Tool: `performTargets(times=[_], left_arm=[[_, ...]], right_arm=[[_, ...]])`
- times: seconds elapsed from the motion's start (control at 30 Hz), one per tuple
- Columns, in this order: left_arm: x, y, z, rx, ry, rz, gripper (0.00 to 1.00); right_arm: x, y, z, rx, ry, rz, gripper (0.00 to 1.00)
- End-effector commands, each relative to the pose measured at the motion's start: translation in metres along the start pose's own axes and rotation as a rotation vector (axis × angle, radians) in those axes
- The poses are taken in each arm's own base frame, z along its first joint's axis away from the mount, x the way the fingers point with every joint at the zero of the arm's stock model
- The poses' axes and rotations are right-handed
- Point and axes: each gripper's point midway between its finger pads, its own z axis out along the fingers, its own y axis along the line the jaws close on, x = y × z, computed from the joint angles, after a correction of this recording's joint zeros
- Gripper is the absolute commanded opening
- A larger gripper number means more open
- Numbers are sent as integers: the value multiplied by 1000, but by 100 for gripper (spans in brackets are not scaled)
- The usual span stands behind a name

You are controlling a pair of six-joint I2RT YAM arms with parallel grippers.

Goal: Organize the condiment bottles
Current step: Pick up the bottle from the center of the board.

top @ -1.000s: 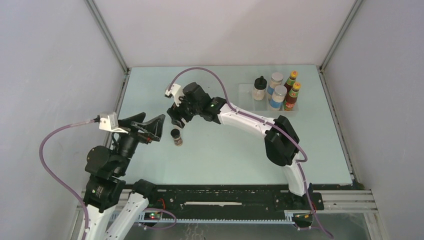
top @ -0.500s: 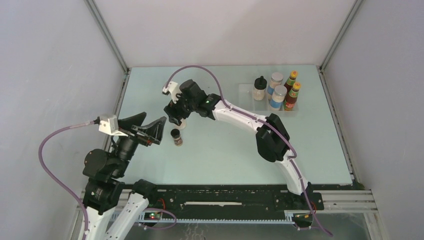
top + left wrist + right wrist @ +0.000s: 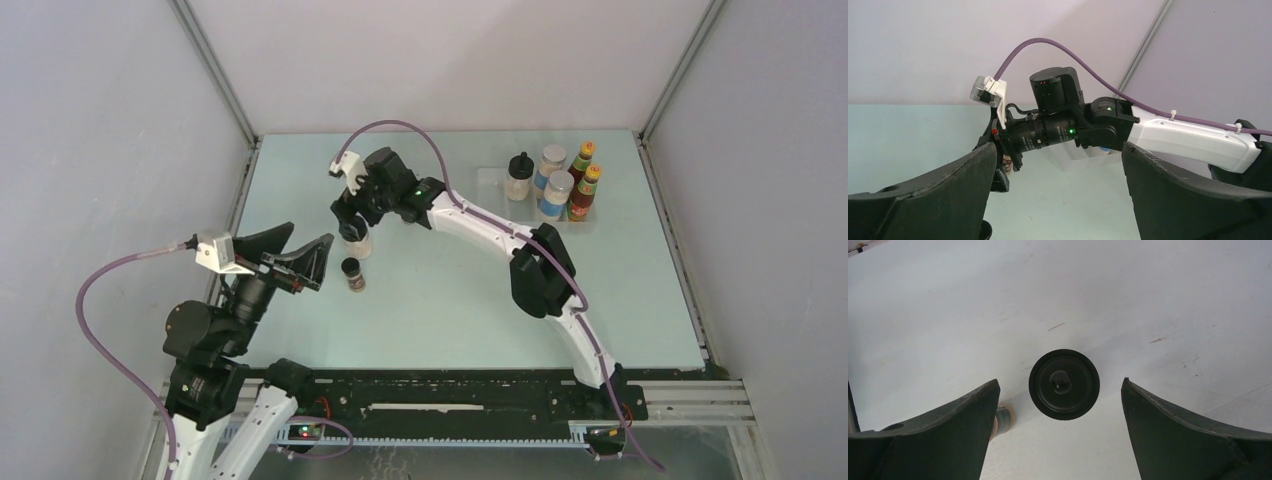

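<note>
Your right claw hangs spread wide over the black-lidded jar, gripping nothing. Over the last second it has opened and drawn toward the far side of the table. Your left claw gapes empty near the tiny dark jar. The table lies open mid-right. Five bottles cluster far right, labels unreadable.

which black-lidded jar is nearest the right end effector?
The black-lidded pale jar directly under the right end effector, beside the tiny dark jar; the other black-lidded jar stands far off to the right.
</note>
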Motion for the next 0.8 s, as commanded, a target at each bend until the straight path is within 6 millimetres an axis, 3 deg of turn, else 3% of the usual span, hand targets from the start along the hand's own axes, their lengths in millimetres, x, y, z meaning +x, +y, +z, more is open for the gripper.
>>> performTargets(times=[0.0, 0.77], left_arm=[[1, -3, 2, 30, -17, 16, 99], [-1, -3, 4, 33, -25, 23, 99]], right_arm=[[-8, -1, 4, -35, -19, -11, 100], [4, -5, 22, -67, 2, 5, 100]])
